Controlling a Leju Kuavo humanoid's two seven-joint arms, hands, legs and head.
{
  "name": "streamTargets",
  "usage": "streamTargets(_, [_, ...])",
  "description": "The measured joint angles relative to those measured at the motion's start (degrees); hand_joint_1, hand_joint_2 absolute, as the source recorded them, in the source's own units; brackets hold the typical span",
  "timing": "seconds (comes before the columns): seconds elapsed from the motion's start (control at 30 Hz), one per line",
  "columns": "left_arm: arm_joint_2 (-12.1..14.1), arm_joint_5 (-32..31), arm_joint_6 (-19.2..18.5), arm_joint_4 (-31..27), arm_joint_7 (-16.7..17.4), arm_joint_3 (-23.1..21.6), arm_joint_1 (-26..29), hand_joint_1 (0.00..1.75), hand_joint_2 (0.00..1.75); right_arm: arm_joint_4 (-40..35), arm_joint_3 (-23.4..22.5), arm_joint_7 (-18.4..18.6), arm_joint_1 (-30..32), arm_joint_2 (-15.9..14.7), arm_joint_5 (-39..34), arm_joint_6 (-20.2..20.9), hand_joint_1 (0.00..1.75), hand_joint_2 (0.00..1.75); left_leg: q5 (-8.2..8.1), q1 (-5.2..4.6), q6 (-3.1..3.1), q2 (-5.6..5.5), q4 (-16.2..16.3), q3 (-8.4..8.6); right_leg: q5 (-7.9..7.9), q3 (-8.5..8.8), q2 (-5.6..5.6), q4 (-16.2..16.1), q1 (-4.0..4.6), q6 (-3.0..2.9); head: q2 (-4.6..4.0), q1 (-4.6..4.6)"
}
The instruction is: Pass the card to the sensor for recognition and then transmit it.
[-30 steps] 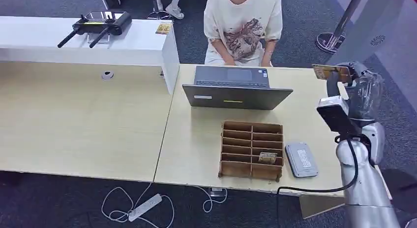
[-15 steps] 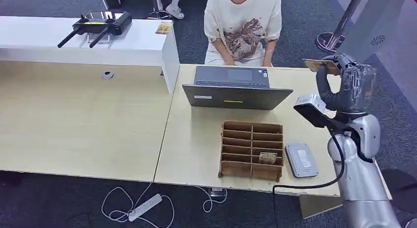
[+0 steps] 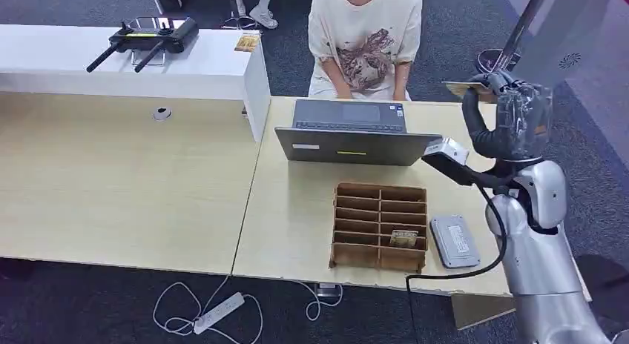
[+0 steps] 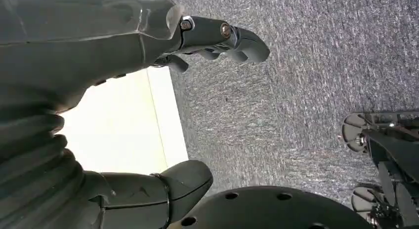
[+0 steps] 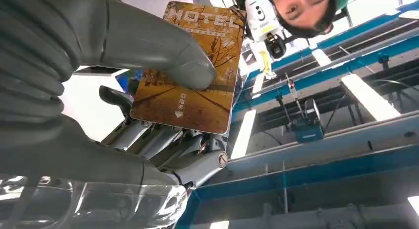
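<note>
My right robot hand (image 3: 512, 110) has the card (image 5: 190, 66) pinched between thumb and fingers, held up high past the far right edge of the surface (image 3: 297, 203), person (image 3: 365, 40) just beyond. Plenty of room above the reader (image 3: 455, 241). Left robot hand (image 4: 123, 66) hangs over carpet, fingers apart, holding nothing.

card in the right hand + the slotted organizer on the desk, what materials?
Card: likely glossy printed plastic, judging by its rigid flat shape, rounded corners and photo print with HOTEL lettering. Right hand holds it under the thumb. Organizer: looks like matte brown cardboard or thin fibreboard, with raw slotted dividers.
</note>
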Motion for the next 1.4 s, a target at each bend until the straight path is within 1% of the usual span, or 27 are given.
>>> streamTargets(0.23, [0.00, -0.04, 0.02, 0.00, 0.02, 0.11, -0.01, 0.00, 1.75, 1.68, 2.53, 1.59, -4.29, 0.00, 1.22, 3.21, 1.75, 1.75, 0.01, 0.00, -0.01, 0.00, 0.00, 0.00, 0.00, -0.01, 0.00, 0.01, 0.00, 0.00, 0.00, 0.00])
streamTargets(0.53, [-0.02, -0.37, 0.00, 0.00, -0.07, 0.17, 0.00, 0.00, 1.75, 9.88, 7.13, 3.67, -14.38, 0.35, 1.18, 10.12, 1.75, 1.75, 0.03, 0.00, -0.01, -0.01, 0.00, -0.01, 0.01, 0.01, 0.00, 0.03, 0.00, 0.00, 0.00, 0.02])
streamTargets(0.73, [-0.04, -0.37, -0.24, 0.00, -0.07, 0.37, -0.01, 0.00, 1.75, 17.54, 9.75, 5.42, -20.78, 2.03, 0.96, 13.81, 1.75, 1.75, 0.03, 0.01, -0.01, 0.00, 0.00, -0.01, 0.01, -0.01, 0.00, 0.03, 0.00, 0.00, 0.00, 0.02])
streamTargets(0.97, [-0.02, -0.37, -0.46, 0.00, -0.57, 0.77, 0.01, 0.00, 1.75, 26.39, 11.78, 6.86, -27.03, 4.31, 0.94, 16.11, 1.75, 1.75, 0.04, 0.01, -0.03, 0.00, 0.00, 0.00, 0.01, -0.01, 0.01, 0.04, 0.01, -0.01, 0.00, 0.00])
streamTargets(1.17, [-0.02, -0.37, -0.57, 0.00, -0.83, 1.25, 0.05, 0.00, 1.75, 30.87, 12.68, 7.52, -29.84, 5.38, 0.83, 16.39, 1.75, 1.75, 0.05, 0.00, -0.04, -0.02, 0.00, -0.02, 0.01, -0.01, 0.00, 0.03, 0.00, 0.00, 0.00, 0.00])
streamTargets(1.4, [0.18, -0.88, -1.18, 0.00, -1.46, 1.36, 0.17, 0.00, 1.75, 38.87, 13.79, 9.92, -35.08, 7.87, 1.05, 19.72, 1.75, 1.75, 0.06, 0.01, -0.05, 0.00, 0.00, -0.01, 0.01, -0.02, 0.01, 0.04, 0.00, -0.01, 0.00, 0.00])
